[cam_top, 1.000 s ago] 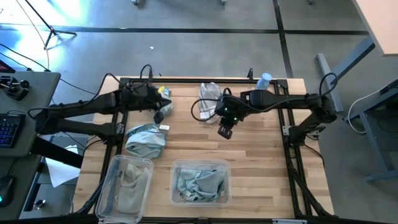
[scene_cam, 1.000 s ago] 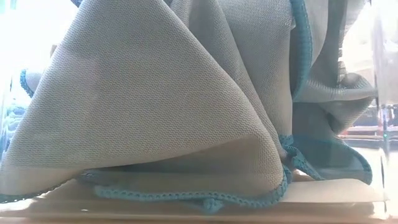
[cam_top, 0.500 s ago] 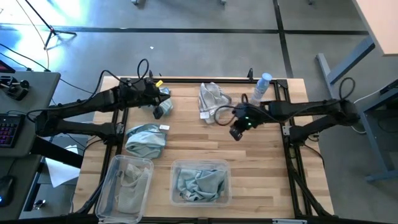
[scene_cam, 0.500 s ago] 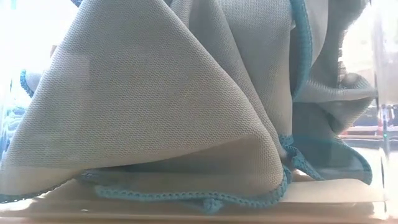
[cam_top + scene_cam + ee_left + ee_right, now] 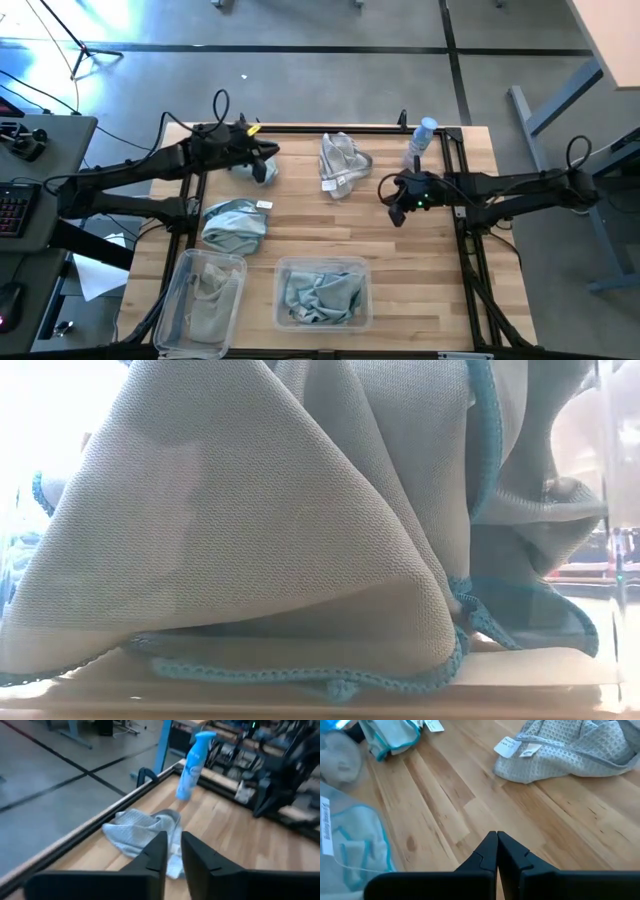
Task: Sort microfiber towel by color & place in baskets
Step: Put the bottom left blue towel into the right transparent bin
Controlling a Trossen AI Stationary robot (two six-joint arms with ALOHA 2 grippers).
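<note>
Lower edge of the high view: two clear baskets on the bench (image 5: pixel 300 235), narrower one (image 5: pixel 203 291) lower left with grey-beige cloth, wider one (image 5: pixel 321 292) at centre holding teal towels (image 5: pixel 300 540), which block the low view. Just above, left: loose teal towel (image 5: pixel 234 223). Centre right: right gripper (image 5: pixel 398 213), jaws together, empty. Upper centre: grey towel (image 5: pixel 340 163); spray bottle (image 5: pixel 421 139) upper right. Upper left: left gripper (image 5: pixel 262 172), jaws nearly together, empty, near a small teal cloth (image 5: pixel 270 166).

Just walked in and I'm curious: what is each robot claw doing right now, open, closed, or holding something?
Left gripper: nearly shut, holding nothing, pointed at the grey towel.
Right gripper: shut, empty, above bare table.
</note>
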